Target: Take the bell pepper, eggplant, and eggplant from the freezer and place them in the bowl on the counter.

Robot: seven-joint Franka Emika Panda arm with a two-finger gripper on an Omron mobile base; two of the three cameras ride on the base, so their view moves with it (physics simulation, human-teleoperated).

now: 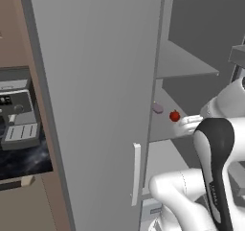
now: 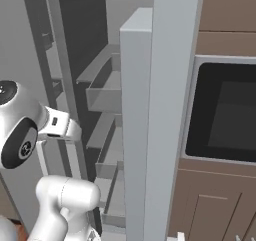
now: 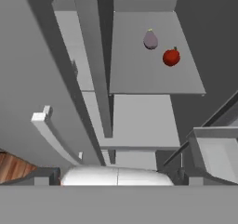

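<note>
The freezer (image 1: 95, 81) stands with its door swung open, a red bell pepper (image 3: 171, 57) and a pale purple eggplant (image 3: 150, 39) sit just beside each other on its grey shelf (image 3: 139, 74), no readable lettering anywhere, gripper's jaws spread wide holding nothing.

At the top of your frame, a pale purple eggplant (image 3: 150, 39) and red pepper (image 3: 171, 57) sit close together on a grey freezer shelf (image 3: 139, 74).

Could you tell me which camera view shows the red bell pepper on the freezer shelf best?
The hand view: the bell pepper sits fully visible on the shelf, beside the eggplant. The left base view shows it small, past the door edge.
</note>
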